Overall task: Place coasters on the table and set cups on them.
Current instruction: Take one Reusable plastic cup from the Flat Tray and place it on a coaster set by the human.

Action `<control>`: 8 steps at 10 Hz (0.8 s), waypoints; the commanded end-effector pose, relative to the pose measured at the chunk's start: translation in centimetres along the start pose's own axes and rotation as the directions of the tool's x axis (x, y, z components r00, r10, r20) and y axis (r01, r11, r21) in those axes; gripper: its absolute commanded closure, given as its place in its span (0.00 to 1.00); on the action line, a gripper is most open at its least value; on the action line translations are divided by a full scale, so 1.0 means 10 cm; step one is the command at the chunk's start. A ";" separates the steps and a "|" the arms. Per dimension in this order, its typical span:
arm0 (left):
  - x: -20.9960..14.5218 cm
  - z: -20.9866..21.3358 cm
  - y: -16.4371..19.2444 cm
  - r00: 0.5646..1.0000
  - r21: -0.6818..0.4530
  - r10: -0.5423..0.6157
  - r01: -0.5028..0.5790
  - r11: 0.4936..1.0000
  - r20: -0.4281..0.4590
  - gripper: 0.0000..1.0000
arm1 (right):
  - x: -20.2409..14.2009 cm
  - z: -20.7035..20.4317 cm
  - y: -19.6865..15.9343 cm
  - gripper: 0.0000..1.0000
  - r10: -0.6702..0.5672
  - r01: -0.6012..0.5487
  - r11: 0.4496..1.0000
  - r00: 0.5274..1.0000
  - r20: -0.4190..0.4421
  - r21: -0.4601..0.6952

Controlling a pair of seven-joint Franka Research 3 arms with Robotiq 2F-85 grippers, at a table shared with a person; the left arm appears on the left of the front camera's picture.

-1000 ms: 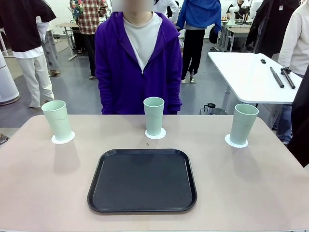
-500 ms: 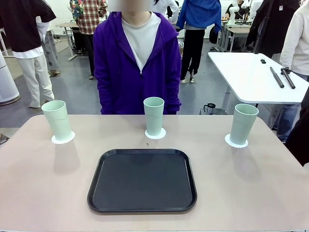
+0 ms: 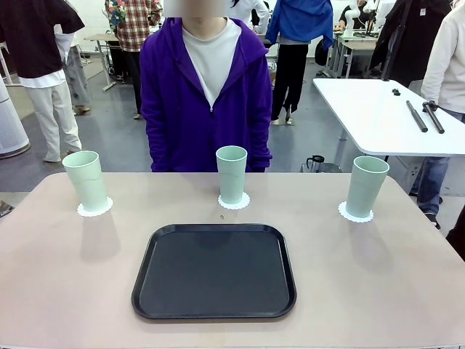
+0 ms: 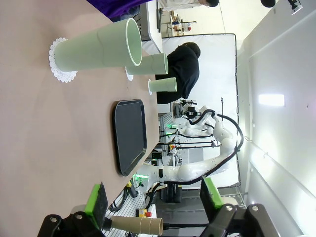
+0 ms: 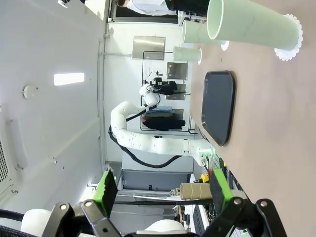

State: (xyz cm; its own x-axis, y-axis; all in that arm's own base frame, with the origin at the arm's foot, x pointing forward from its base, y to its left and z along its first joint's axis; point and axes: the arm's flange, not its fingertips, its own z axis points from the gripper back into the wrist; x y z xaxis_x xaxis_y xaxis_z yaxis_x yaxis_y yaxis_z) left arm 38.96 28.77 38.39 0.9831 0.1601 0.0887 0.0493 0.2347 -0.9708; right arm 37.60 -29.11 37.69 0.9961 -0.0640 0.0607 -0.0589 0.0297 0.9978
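Three pale green cups stand upright on the beige table [image 3: 65, 283], each on its own white lacy coaster: left cup [image 3: 86, 180] on coaster [image 3: 95, 209], middle cup [image 3: 232, 173] on coaster [image 3: 234, 203], right cup [image 3: 366, 185] on coaster [image 3: 355, 214]. My left gripper [image 4: 153, 197] is open and holds nothing, well back from the nearest cup [image 4: 98, 49] and its coaster [image 4: 64, 76]. My right gripper [image 5: 163, 186] is also open and holds nothing, far from its nearest cup [image 5: 247, 22] and coaster [image 5: 287, 53].
A black rounded-square tray [image 3: 214, 270] with nothing on it lies at the table's near middle. A person in a purple hooded jacket [image 3: 207, 94] stands at the far edge behind the middle cup. A white table [image 3: 378, 116] with dark tools stands at the back right.
Cups, coasters and tray have not moved. A dark-clothed figure at the picture's right edge has slipped almost out of view.
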 end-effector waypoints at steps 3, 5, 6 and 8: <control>-0.02 0.01 -0.02 1.000 -0.003 -0.003 0.003 1.000 0.003 0.00 | 0.00 -0.01 -0.02 0.00 0.002 -0.002 1.000 1.000 0.001 0.010; -0.02 0.01 -0.02 1.000 -0.003 -0.003 0.003 1.000 0.003 0.00 | 0.00 -0.01 -0.02 0.00 0.002 -0.002 1.000 1.000 0.001 0.010; -0.02 0.01 -0.02 1.000 -0.003 -0.003 0.003 1.000 0.003 0.00 | 0.00 -0.01 -0.02 0.00 0.002 -0.002 1.000 1.000 0.001 0.010; -0.02 0.01 -0.02 1.000 -0.003 -0.003 0.003 1.000 0.003 0.00 | 0.00 -0.01 -0.02 0.00 0.002 -0.002 1.000 1.000 0.001 0.010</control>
State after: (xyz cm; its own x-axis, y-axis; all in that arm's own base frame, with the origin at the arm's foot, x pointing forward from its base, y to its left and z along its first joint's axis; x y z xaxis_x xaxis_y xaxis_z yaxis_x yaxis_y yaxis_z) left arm 38.96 28.77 38.39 0.9831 0.1601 0.0887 0.0493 0.2347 -0.9708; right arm 37.67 -28.97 37.61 0.9963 -0.0611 0.0611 -0.0596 0.0255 0.9979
